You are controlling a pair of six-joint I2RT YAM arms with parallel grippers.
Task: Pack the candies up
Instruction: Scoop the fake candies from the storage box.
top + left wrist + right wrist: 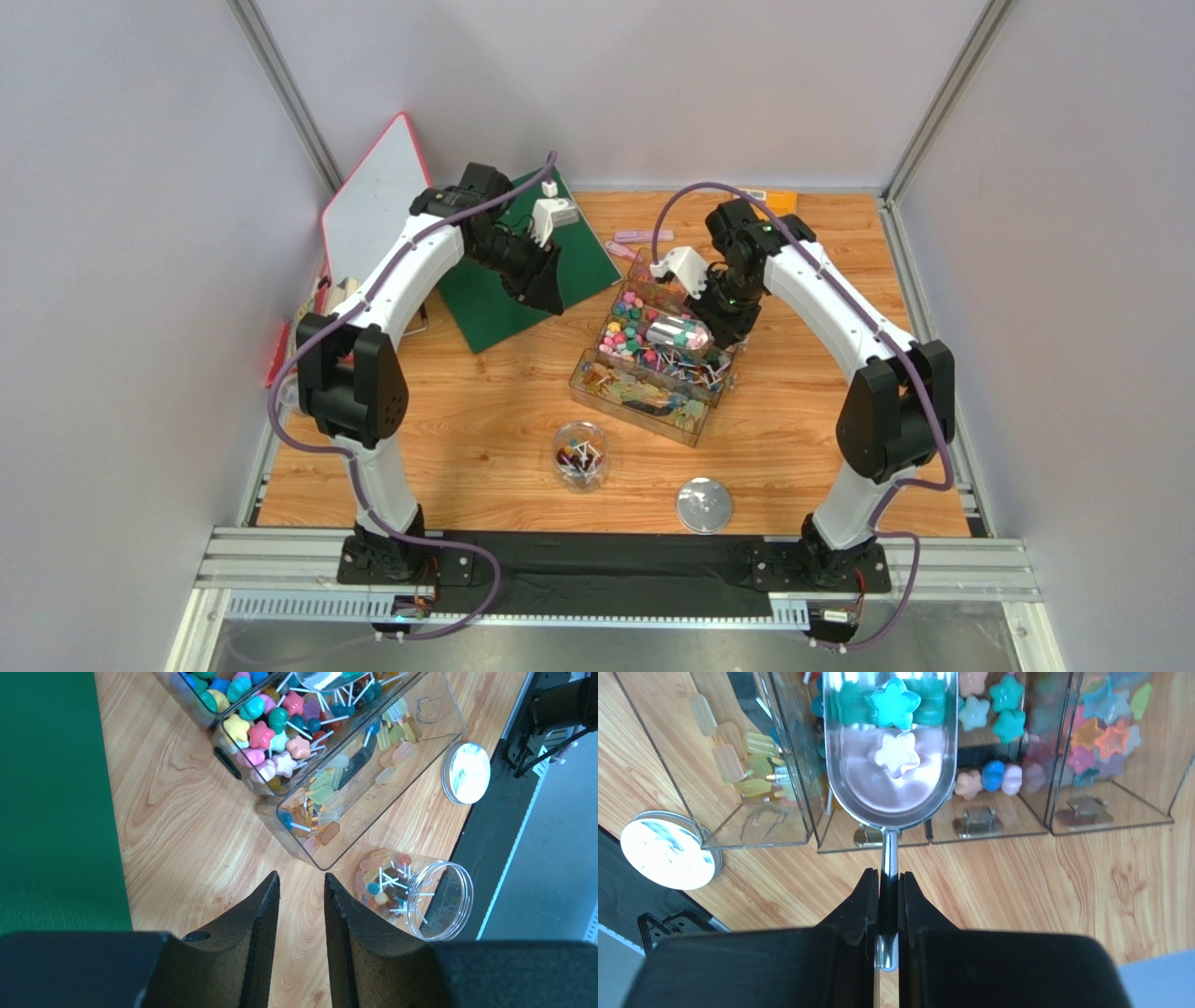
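R gripper (883, 896) clamped on scoop (864, 787) handle, lower centre of wrist view; two star candies (897, 751) in its bowl. L gripper (302, 903) part open, empty, over wood. Most candies in box (435, 728), mid top view; some in jar (442, 903) below it.

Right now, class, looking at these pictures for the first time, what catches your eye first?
The clear compartment box mid-table, packed with bright star candies and lollipops. Over it, the right gripper clamps a metal scoop carrying teal and pale stars. Nearer the arms' bases stands an open jar of lollipops.
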